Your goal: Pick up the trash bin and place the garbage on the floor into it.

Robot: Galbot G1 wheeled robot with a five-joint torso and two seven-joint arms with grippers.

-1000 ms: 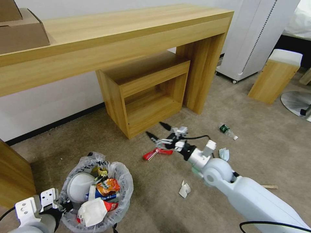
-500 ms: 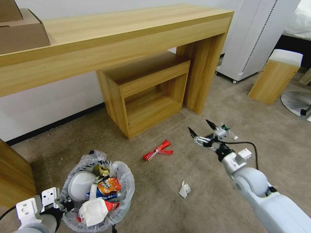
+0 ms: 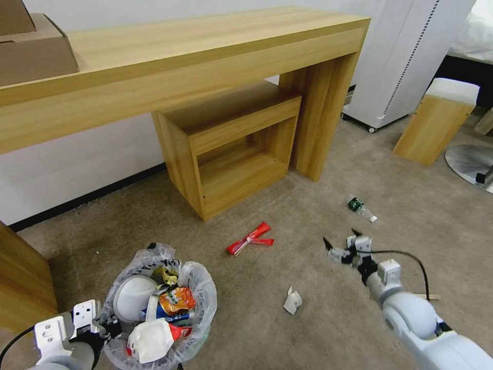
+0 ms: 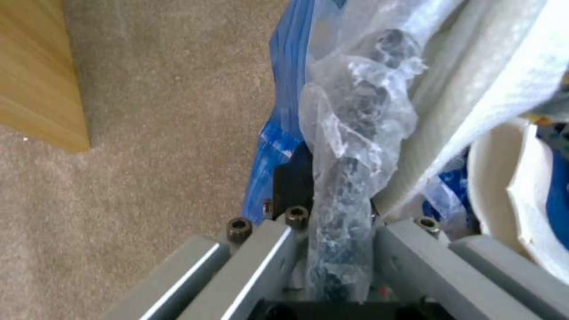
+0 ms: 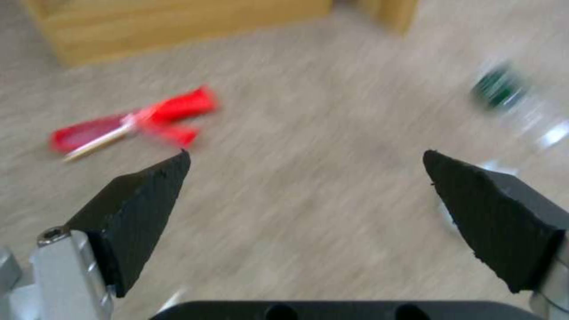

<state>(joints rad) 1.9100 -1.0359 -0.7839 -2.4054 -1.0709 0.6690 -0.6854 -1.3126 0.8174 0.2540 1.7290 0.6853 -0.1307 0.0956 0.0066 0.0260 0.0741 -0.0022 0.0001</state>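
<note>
The left tool [image 3: 105, 329] is clamped on the rim of the trash bin [image 3: 203, 288], its fingers [image 4: 261, 249] pinching the crinkly plastic bag [image 4: 355, 111] that lines it. The bin sits at the near left of the floor [image 3: 246, 308], right against this tool, and is packed with litter: a white slipper [image 3: 131, 298], an orange packet [image 3: 176, 299] and crumpled white paper [image 3: 149, 339].

The right tool [image 3: 340, 243] hangs low over the floor with its two black fingertips [image 5: 142, 195] spread wide and nothing between them. Just ahead of it and to its right lies the green-label bottle [image 3: 361, 208]. Ahead and to its left lies the red wrapper [image 3: 250, 239] with a wooden stick along it. A scrap of white paper [image 3: 292, 300] lies nearer the robot, to the left of this tool's arm. The wooden counter [image 3: 205, 56] stands against the wall well beyond both tools.
</note>
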